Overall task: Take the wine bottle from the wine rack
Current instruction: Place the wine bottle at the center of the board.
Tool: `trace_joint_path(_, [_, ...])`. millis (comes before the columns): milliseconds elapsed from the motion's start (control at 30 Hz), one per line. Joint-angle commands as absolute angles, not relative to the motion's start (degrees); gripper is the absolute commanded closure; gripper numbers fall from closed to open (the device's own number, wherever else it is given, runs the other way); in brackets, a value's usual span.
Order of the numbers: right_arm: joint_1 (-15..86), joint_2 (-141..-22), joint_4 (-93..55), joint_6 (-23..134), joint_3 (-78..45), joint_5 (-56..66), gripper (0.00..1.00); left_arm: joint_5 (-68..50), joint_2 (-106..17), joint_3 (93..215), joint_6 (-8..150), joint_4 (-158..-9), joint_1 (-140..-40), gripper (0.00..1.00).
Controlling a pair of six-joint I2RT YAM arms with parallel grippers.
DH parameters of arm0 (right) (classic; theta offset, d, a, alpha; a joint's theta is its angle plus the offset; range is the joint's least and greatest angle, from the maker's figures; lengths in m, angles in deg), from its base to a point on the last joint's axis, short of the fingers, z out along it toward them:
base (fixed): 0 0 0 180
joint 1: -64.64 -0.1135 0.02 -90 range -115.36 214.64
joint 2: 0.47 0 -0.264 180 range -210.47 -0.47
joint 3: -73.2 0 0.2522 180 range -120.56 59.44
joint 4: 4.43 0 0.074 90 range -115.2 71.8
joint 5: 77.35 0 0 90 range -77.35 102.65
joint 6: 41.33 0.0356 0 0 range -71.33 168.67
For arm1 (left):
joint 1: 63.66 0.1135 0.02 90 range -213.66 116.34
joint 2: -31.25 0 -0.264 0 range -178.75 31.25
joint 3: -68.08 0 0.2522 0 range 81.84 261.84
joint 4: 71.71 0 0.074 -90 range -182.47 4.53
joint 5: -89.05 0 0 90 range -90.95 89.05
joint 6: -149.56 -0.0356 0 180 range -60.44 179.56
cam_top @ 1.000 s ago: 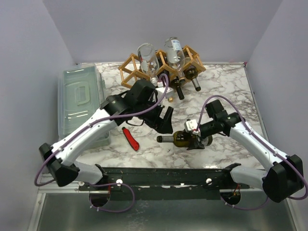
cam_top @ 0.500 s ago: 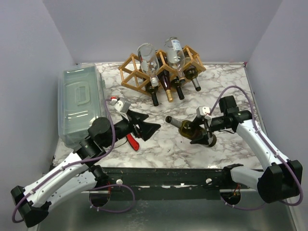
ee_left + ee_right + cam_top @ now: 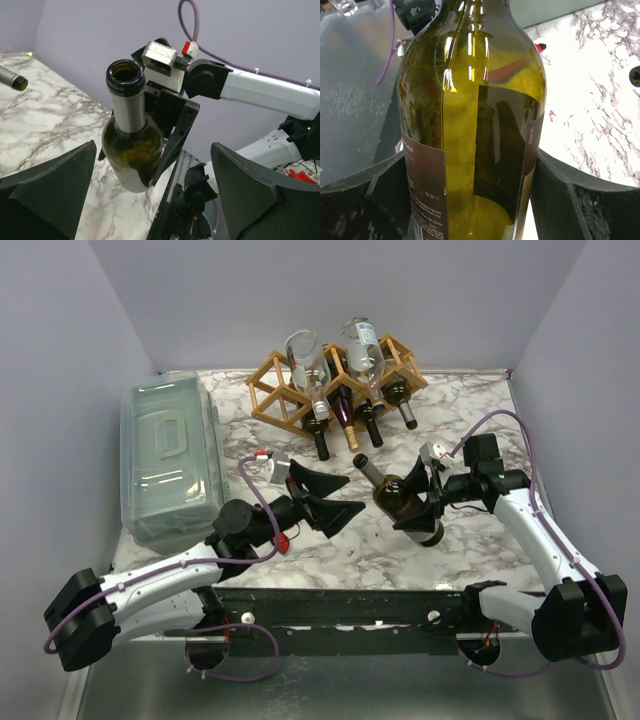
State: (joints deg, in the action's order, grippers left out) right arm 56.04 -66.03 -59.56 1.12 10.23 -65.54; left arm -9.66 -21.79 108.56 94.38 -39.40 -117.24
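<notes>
Apparently the taking-off itself is done, and the step in hand is carrying the bottle. The right gripper [image 3: 424, 508] is clenched around the body of the wine bottle [image 3: 396, 495], one finger on each side of the label. The bottle is well apart from the wine rack [image 3: 272, 390], over the open middle of the table and tilted, with its neck towards the rack side. It is dark green glass and its mouth is open, without cork. From the left wrist view it seems lifted off the surface, but I cannot say this for sure. The left gripper [image 3: 335, 497] is released and empty. Its jaws stand wide and point at the bottle from the left, near it but not touching.

I judge that the next move is either to put the bottle down or to give it to the left arm. To put it down, the right arm must bring it upright, lower it until the base meets the table, and only then let go. The glass is smooth and heavy, so it can slip if the grip loosens too early.

Pale lilac walls [image 3: 330, 300] close the room on three sides. The table [image 3: 480, 415] has a white marble pattern with grey veins. A clear plastic bin [image 3: 165, 455] with its lid on stands at the left side. In the rack at the far edge there are two clear bottles [image 3: 305, 360] with necks down, and under them several dark bottles [image 3: 346, 425] with necks towards the arms.
</notes>
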Motion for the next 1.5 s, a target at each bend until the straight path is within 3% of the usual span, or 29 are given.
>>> trace_joint_path(0, [56.43,-65.3,-55.31,4.94,11.09,-72.15,0.87,-6.63,-26.61,112.14,91.45,-27.26,-119.78,0.01])
trace_joint_path(200, [56.38,-65.24,-55.13,5.16,11.34,-72.98,0.87,-2.52,-32.84,113.97,88.74,-23.48,-121.87,0.02])
trace_joint_path(533, [56.56,-65.15,-55.12,5.29,11.58,-73.48,0.87,2.17,-41.83,114.43,88.21,-10.74,-122.97,0.12])
trace_joint_path(733, [56.66,-65.32,-55.02,5.32,11.54,-73.6,0.87,2.3,-44.44,115.24,88.5,-9.04,-123.46,0.24])
trace_joint_path(1467, [56.74,-65.64,-55.11,5.77,11.81,-74.94,0.87,2.66,-51.29,117.44,90.14,-3.94,-124.28,0.51])
